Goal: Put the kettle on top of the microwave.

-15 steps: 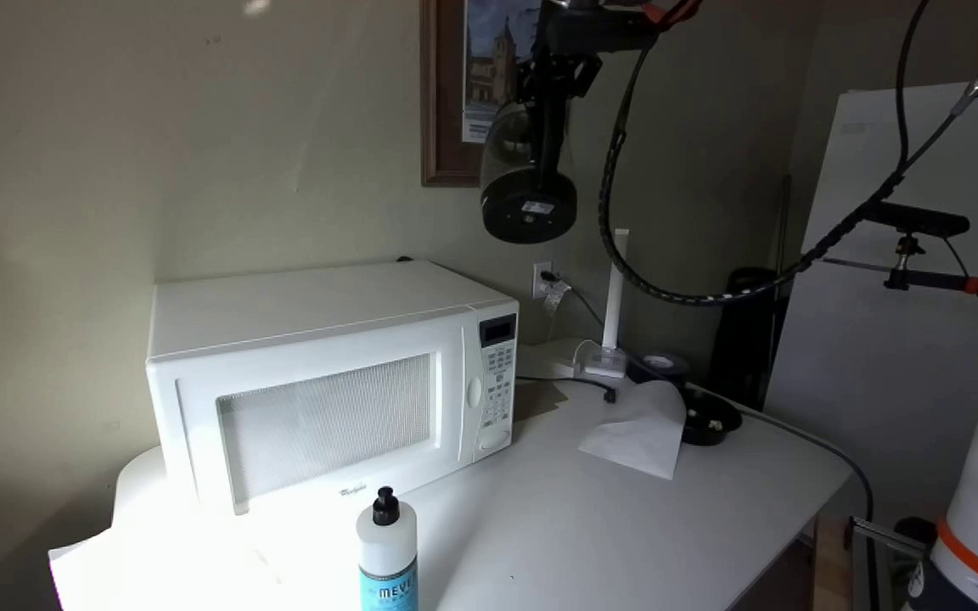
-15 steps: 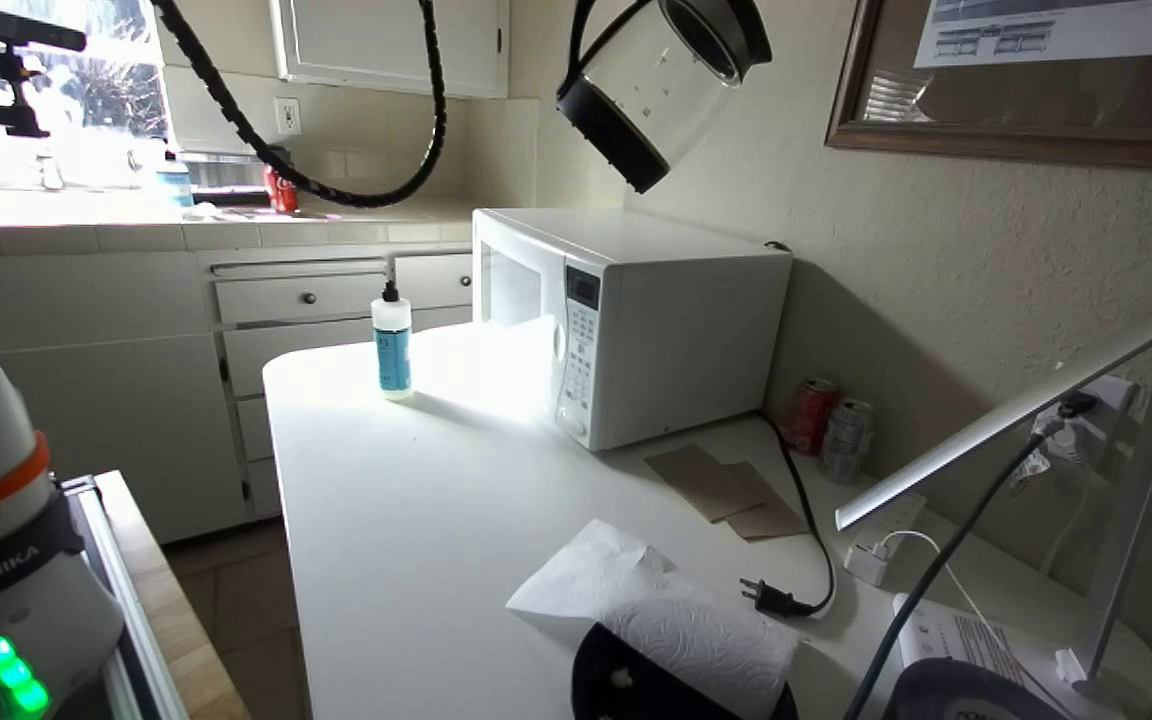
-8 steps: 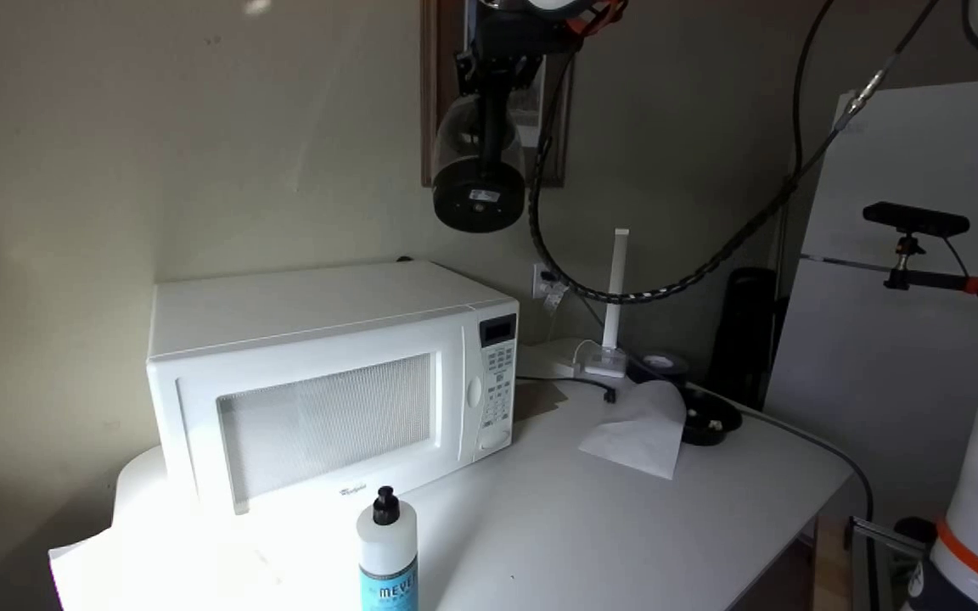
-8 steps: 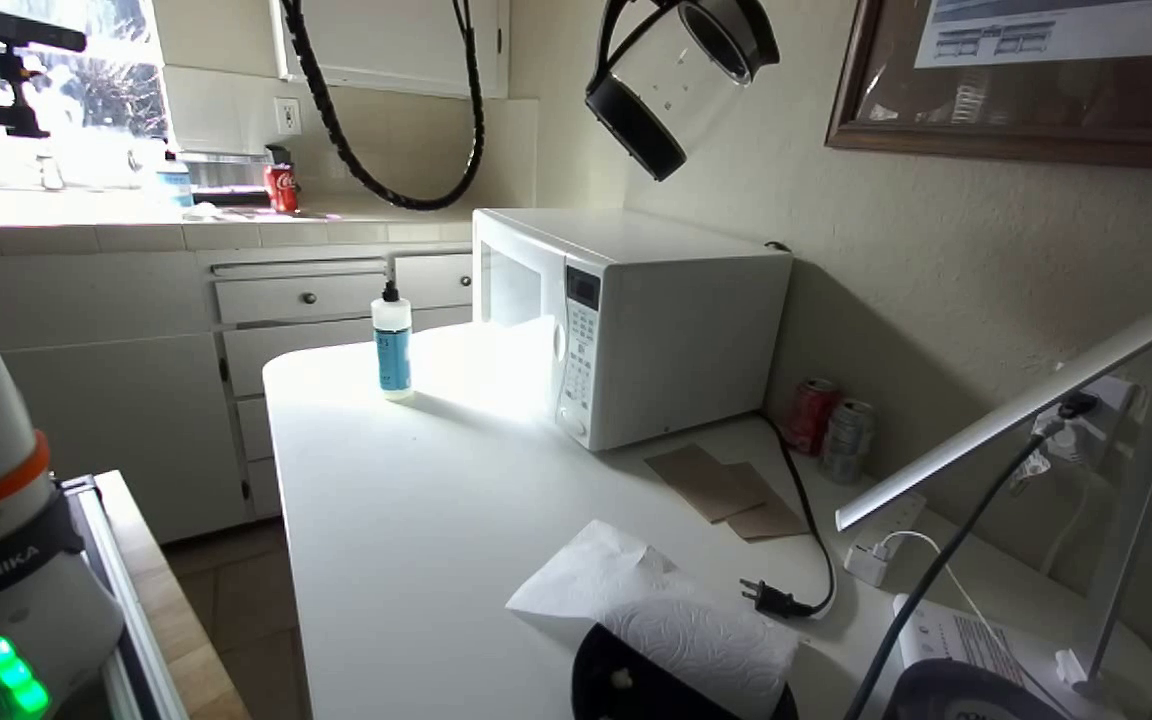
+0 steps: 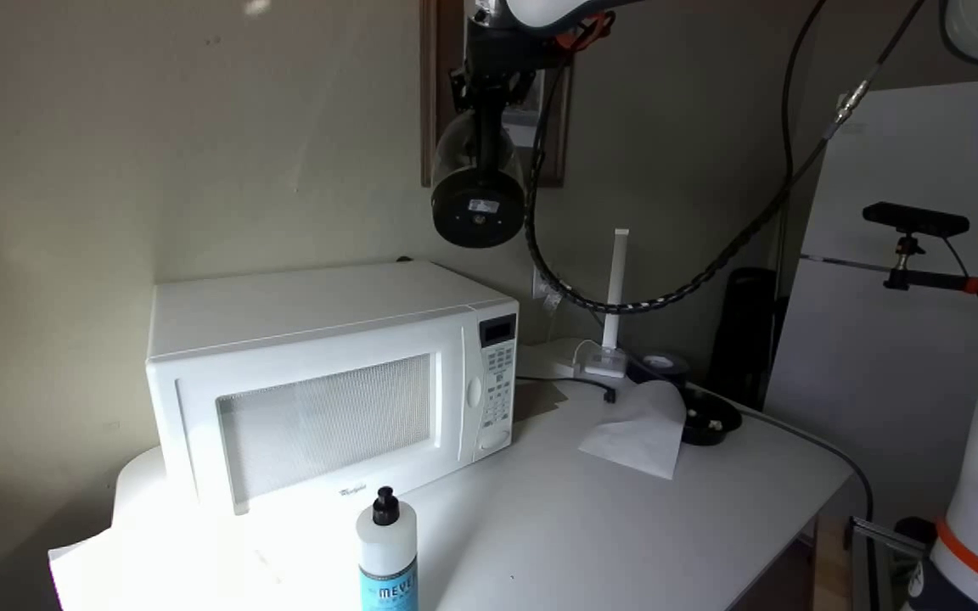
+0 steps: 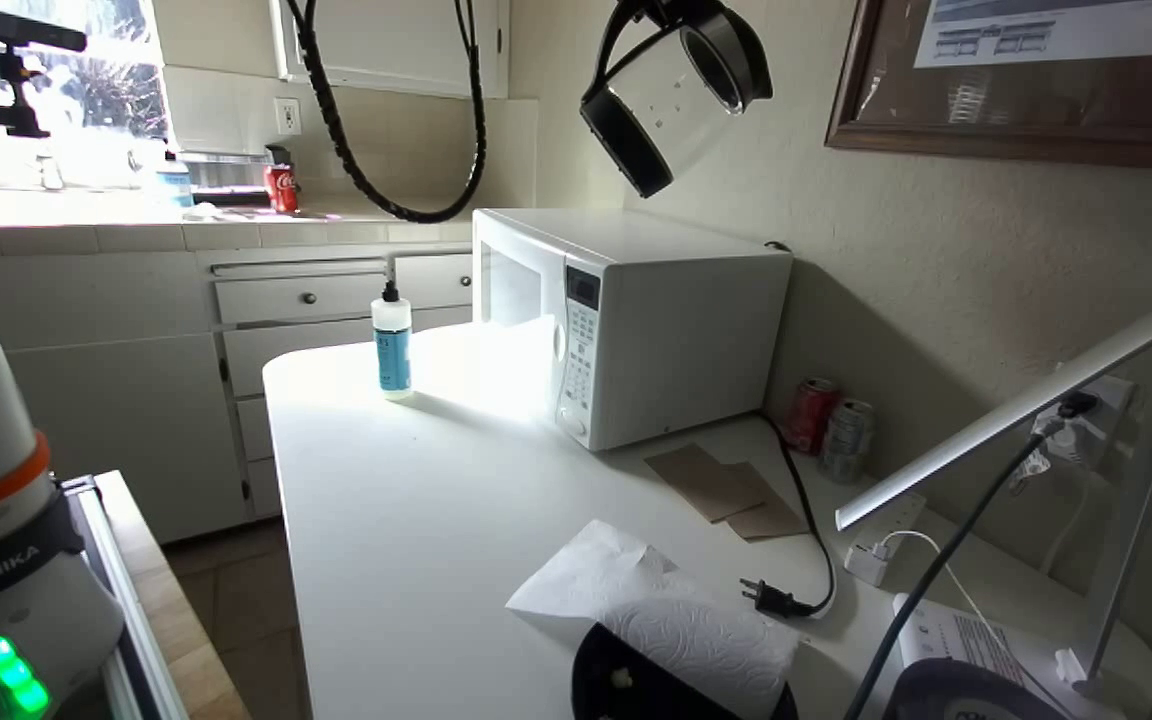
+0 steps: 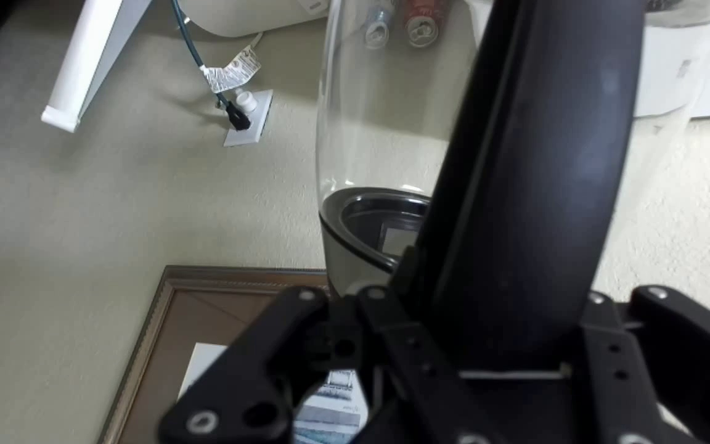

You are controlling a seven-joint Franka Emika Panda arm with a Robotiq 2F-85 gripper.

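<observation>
The kettle, a glass carafe with a black base (image 5: 477, 212), handle and rim, hangs in the air, tilted. In an exterior view its black base (image 6: 626, 140) points down and left and its mouth up and right. The white microwave (image 5: 328, 382) stands on the table, lower than the kettle; its top bears nothing. It also shows in an exterior view (image 6: 686, 340). My gripper (image 5: 491, 98) is shut on the kettle's black handle. In the wrist view the handle (image 7: 534, 154) sits between the gripper's (image 7: 497, 296) fingers; the fingertips are largely hidden behind it.
A soap bottle (image 5: 387, 552) stands before the microwave. Paper towel (image 6: 656, 600), a black pan (image 5: 710, 416), cardboard (image 6: 726, 490), two cans (image 6: 811, 415) and a slanted lamp (image 6: 1026, 420) lie right of it. A picture frame (image 6: 1016, 150) hangs on the wall. The arm's hose (image 5: 659, 301) droops nearby.
In an exterior view the gripper and kettle have moved left, nearer the microwave, rising slightly and then dropping a little in the last half second. The kettle stays gripped and tilted.
</observation>
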